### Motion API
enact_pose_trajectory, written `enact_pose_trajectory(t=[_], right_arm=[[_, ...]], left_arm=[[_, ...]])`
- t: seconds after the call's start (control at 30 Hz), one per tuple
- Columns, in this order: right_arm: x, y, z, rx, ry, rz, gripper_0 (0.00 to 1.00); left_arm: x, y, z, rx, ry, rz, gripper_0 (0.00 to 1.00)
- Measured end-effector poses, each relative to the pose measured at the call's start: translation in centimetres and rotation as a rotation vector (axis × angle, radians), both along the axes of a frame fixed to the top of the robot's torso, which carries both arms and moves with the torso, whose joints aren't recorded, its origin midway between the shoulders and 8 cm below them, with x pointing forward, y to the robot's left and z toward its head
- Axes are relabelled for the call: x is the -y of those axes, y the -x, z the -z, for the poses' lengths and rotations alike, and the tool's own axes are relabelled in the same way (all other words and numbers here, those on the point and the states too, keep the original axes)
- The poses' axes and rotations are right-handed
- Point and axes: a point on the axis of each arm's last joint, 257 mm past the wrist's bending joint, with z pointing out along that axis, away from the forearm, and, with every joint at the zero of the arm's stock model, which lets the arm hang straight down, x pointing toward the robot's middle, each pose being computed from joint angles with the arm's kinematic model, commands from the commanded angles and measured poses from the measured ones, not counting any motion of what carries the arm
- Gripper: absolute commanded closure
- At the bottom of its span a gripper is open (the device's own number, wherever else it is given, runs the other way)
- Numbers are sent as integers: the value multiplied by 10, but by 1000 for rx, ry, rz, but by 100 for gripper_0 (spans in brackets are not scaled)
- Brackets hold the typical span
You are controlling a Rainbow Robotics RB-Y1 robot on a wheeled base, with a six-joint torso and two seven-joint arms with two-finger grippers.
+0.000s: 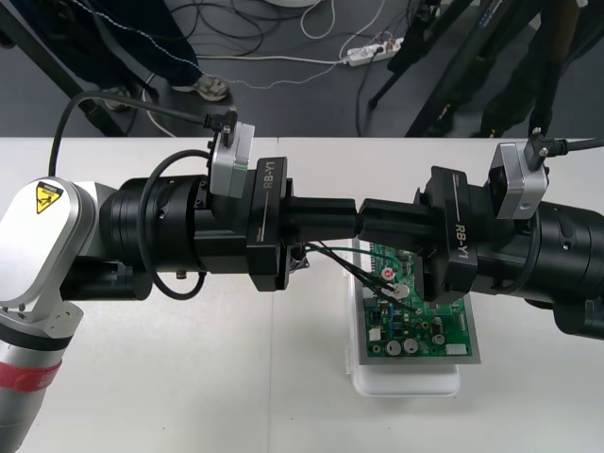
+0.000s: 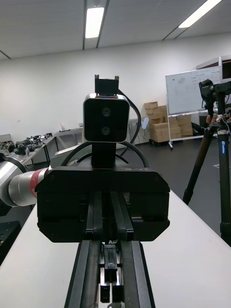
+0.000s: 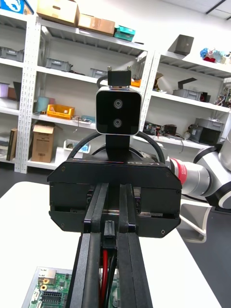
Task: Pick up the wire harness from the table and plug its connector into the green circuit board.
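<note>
Beyond the pale surface [image 1: 189, 396] a strip of dark floor [image 1: 283, 94] runs along the far side. From above, both arms reach level across the middle and meet tip to tip. The left hand [image 1: 351, 219] comes in from the left and the right hand [image 1: 370, 219] from the right, over the far end of the green circuit board [image 1: 425, 326], which sits on its white base [image 1: 406, 382] right of centre. The wire harness [image 1: 377, 274] hangs under the meeting point, its thin wires drooping rightward to the round socket [image 1: 400, 291] over the board. From the left wrist, that hand's fingers [image 3: 89, 274] stand narrow, with the small black plug [image 3: 109, 232] pinched between them and red and black wires running back along the gap. The right hand faces it, a camera [image 3: 118, 111] on top, and a corner of the board [image 3: 48, 288] lies below. From the right wrist, its own fingers [image 2: 86, 274] are likewise narrow around a small dark piece; whether that is the plug I cannot tell.
</note>
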Motion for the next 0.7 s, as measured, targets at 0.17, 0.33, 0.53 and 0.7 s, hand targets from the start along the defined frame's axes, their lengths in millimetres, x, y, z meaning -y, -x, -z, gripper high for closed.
enact_pose_trajectory(t=[0.17, 0.33, 0.53, 0.7], right_arm=[[0, 0, 0, 0, 0, 0, 97], [0, 0, 0, 0, 1, -1, 24], [-1, 1, 1, 0, 1, -2, 0], [-1, 0, 1, 0, 2, -2, 0]], left_arm=[[0, 0, 0, -1, 2, 1, 100], [0, 0, -1, -3, 4, 3, 100], [0, 1, -1, -5, 6, 5, 100], [0, 1, -1, -5, 6, 6, 100]])
